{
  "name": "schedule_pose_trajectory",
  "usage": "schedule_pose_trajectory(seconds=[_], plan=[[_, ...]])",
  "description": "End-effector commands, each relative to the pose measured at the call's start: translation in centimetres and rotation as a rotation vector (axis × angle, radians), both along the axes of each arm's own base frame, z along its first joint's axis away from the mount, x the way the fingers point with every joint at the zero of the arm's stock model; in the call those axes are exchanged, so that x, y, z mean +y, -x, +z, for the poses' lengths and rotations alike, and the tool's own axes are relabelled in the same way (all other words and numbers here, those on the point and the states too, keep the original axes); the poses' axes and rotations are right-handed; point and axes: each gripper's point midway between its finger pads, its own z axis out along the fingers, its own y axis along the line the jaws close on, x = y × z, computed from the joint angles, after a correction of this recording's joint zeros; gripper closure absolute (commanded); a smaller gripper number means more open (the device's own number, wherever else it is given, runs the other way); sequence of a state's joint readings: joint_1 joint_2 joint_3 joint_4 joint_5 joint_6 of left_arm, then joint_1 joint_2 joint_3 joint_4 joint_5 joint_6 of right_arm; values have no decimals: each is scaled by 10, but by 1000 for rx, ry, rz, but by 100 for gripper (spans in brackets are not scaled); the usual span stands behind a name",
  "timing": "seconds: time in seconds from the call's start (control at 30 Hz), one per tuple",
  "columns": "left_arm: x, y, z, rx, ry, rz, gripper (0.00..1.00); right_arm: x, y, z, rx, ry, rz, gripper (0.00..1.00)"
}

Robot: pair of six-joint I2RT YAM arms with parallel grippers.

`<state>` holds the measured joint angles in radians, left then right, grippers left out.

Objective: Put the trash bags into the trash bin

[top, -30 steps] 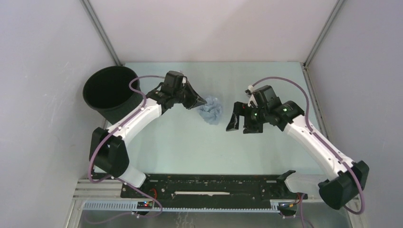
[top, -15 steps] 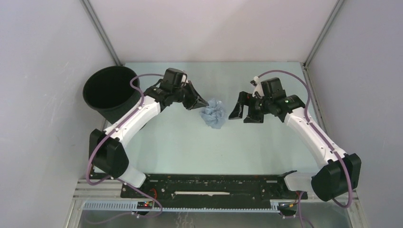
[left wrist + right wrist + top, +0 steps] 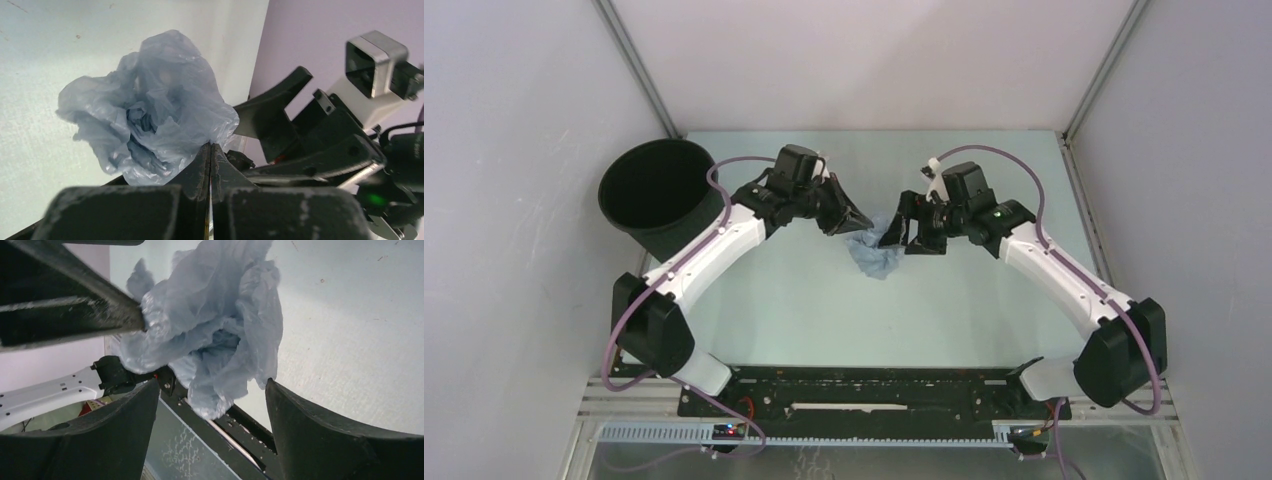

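The trash bag point(image 3: 876, 250) is a crumpled pale grey-blue film ball in the middle of the table. My left gripper point(image 3: 856, 222) is shut, pinching the bag's upper left edge; the left wrist view shows the closed tips point(image 3: 210, 146) biting the film point(image 3: 150, 105). My right gripper point(image 3: 892, 232) is open at the bag's right side. In the right wrist view its two fingers point(image 3: 300, 415) stand wide apart with the bag point(image 3: 215, 325) between and beyond them. The black trash bin point(image 3: 659, 195) stands upright at the far left, apart from both grippers.
Grey walls close in the table on the left, back and right. The black base rail point(image 3: 874, 390) runs along the near edge. The left arm point(image 3: 714, 245) passes just in front of the bin. The right gripper's body point(image 3: 310, 145) fills the right of the left wrist view.
My right gripper has swung left and toward the back, from a gap right of the bag to right against it, still open. The left gripper stays shut at the bag's left edge.
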<state>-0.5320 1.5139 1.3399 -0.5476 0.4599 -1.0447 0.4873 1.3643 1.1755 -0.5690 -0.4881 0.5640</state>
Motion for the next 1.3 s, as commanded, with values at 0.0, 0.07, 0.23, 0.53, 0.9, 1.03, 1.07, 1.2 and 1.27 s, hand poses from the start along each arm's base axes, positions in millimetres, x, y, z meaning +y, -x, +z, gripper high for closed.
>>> schedule_pose_trajectory(seconds=[0.0,0.07,0.23,0.53,0.9,1.03,1.07,1.2,1.27], plan=[[-15,-1,50,-85,118,-31,100,-6,-22,-2,-14,19,-55,16],[-16,-3,53,-94,123,-30,100,-17,-24,-16,48,42,-66,34],[-18,-4,54,-85,128,-33,100,-32,-24,-30,69,75,-79,62],[2,-14,45,-106,85,6,100,-94,-21,-35,-6,260,-178,85],[-3,-11,27,-42,105,-8,100,-68,7,-14,-23,160,-94,71],[-7,-12,34,-50,118,-4,100,-71,9,-4,-44,137,-115,47],[-9,-12,35,-48,126,-6,100,-73,8,-1,-45,130,-128,39],[-19,-5,43,-36,169,-30,100,-80,-3,12,-62,98,-231,18],[-22,-2,48,-40,182,-36,100,-74,-6,19,-85,77,-247,16]])
